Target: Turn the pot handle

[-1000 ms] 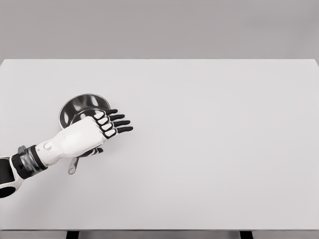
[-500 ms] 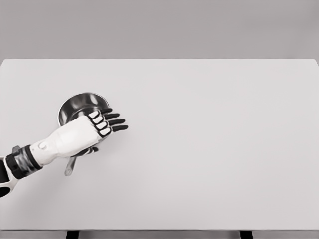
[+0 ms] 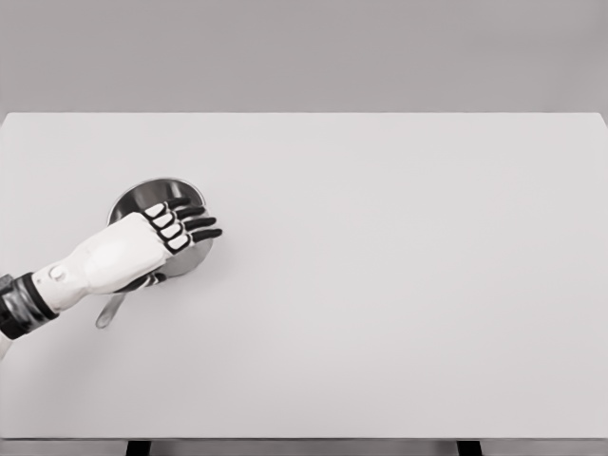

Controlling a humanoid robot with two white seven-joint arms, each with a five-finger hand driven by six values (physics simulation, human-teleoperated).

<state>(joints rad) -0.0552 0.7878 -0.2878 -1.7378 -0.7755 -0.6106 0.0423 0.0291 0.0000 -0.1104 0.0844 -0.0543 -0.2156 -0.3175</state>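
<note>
A small shiny steel pot (image 3: 144, 196) stands on the left part of the white table (image 3: 399, 285). Its thin metal handle (image 3: 107, 312) points toward the near left, and only its end shows from under my forearm. My left hand (image 3: 186, 223) lies over the pot's near rim, fingers stretched out flat toward the right and holding nothing. Where the handle leaves the pot, the palm and thumb hide it, so I cannot tell whether they touch it. The right arm is out of view.
The table's far edge (image 3: 304, 114) meets a plain grey wall. Its near edge (image 3: 304, 438) runs along the bottom of the picture.
My left hand and forearm have drawn back to the left and slightly up. The handle's end has swung leftward with them, and the pot has shifted a little to the left.
</note>
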